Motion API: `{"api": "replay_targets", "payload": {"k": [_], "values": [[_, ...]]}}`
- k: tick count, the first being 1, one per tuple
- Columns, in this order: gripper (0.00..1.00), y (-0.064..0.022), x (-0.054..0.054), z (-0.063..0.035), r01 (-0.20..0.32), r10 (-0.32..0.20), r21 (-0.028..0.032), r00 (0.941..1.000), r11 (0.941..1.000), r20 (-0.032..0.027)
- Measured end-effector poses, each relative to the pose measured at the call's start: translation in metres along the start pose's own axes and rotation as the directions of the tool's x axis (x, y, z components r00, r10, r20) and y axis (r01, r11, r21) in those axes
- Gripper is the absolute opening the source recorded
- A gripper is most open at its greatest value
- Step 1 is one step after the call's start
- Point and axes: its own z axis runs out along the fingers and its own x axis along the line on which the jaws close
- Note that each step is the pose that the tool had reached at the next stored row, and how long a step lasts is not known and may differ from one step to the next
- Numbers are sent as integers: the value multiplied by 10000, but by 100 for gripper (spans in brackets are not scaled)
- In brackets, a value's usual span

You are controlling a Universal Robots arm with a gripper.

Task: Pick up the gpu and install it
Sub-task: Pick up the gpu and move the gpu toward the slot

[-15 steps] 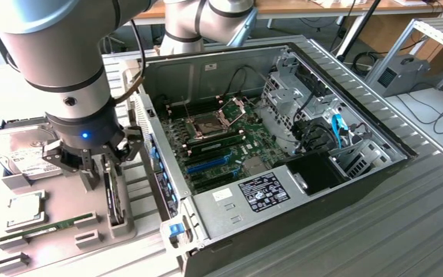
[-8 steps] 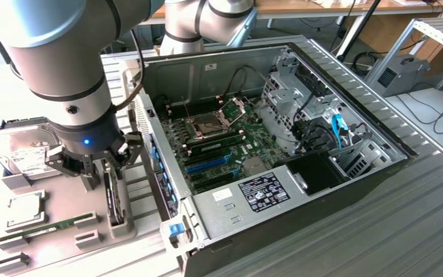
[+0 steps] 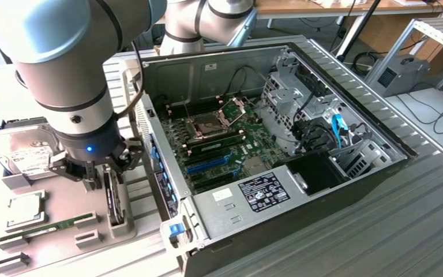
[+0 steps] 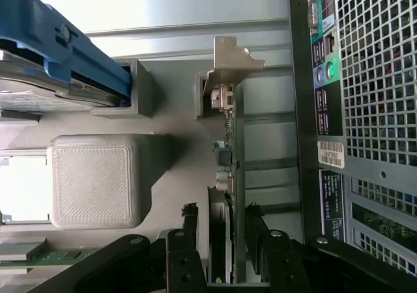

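The gpu (image 3: 115, 199) stands on edge in a slot of the grey holder (image 3: 121, 224) on the table (image 3: 406, 231), just beside the open computer case (image 3: 283, 144) on the exterior view's left — not yet installed. The gripper (image 3: 102, 180) hangs directly over it. Its jaws are apart, one on each side of the card, with a gap on both sides. A hard drive (image 3: 20, 153), a processor (image 3: 23, 208) and a memory stick (image 3: 48, 226) lie nearby.
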Motion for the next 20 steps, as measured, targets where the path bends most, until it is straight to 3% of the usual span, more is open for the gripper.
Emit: {"api": "replay_targets", "payload": {"k": [7,10,20], "values": [[41,0,0,12,0,0,0,10000,10000,0],[29,0,0,12,0,0,1,10000,10000,-1],[29,-1,0,12,0,0,0,10000,10000,0]]}}
